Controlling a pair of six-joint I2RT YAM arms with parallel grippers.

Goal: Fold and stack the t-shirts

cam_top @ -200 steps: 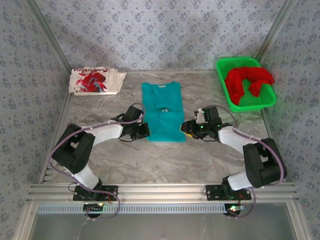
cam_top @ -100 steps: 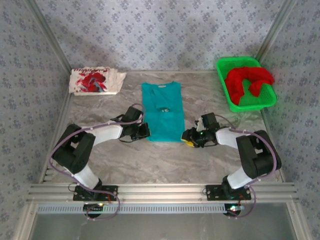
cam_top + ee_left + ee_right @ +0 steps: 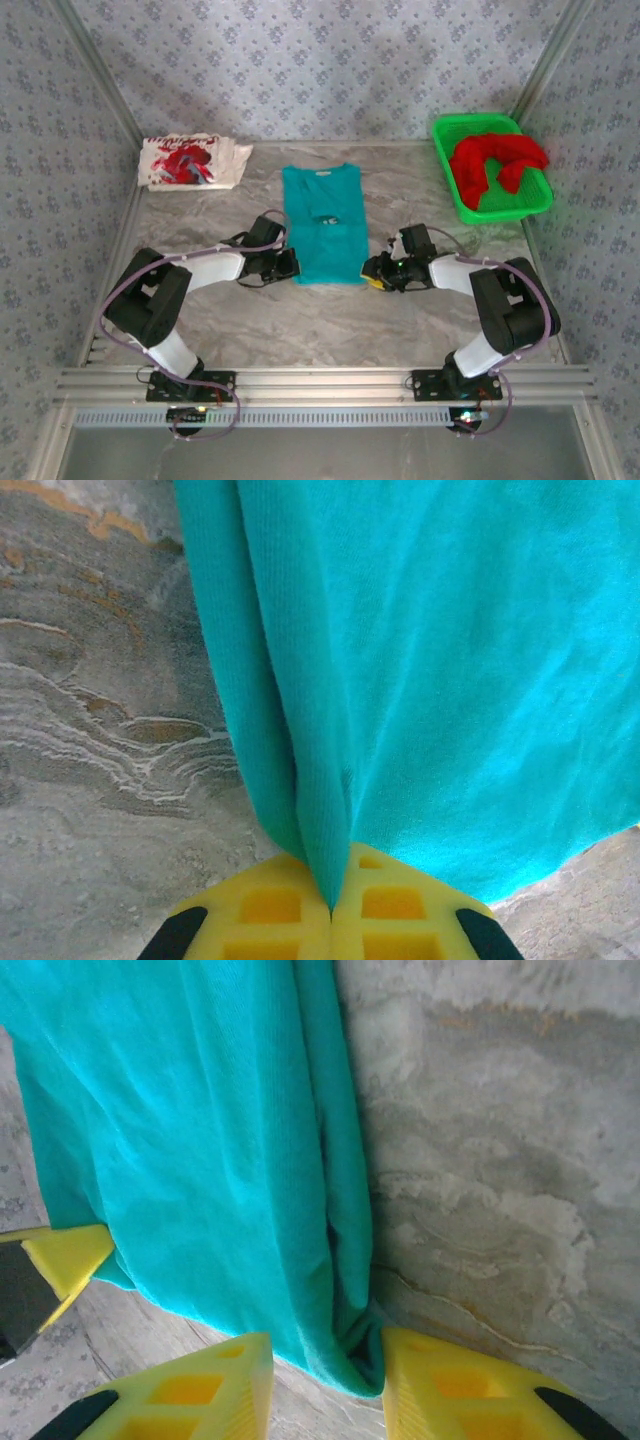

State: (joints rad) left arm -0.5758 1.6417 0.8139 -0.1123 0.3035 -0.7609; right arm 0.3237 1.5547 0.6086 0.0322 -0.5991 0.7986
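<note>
Left gripper point(image 3: 287, 263) is seen in the top external view at the lower left corner of a teal cloth t-shirt point(image 3: 323, 220). The shirt is laid flat at the centre of the frame on a grey marbled table point(image 3: 300, 325). Whether the fingers are together cannot be told from this view. Right gripper point(image 3: 371, 271) is placed at the shirt's lower right corner. A folded white cloth t-shirt with red print point(image 3: 190, 162) is found at the upper left. A crumpled plain red cloth t-shirt point(image 3: 495, 160) is held in a green plastic basket point(image 3: 510, 207) at the upper right.

In the left wrist view, the left gripper point(image 3: 331, 905) is shown at the bottom centre. Its yellow fingers point(image 3: 270, 910) are pressed together on a ridge of the teal cloth t-shirt point(image 3: 450, 660), which is spread across the upper right. The table point(image 3: 90, 730) is seen on the left.

In the right wrist view, the right gripper point(image 3: 325, 1350) is shown at the bottom with its yellow fingers point(image 3: 440, 1380) apart. A corner of the teal cloth t-shirt point(image 3: 200, 1140) is set between them, touching the right-hand finger. The table point(image 3: 500, 1160) is seen at the right.
</note>
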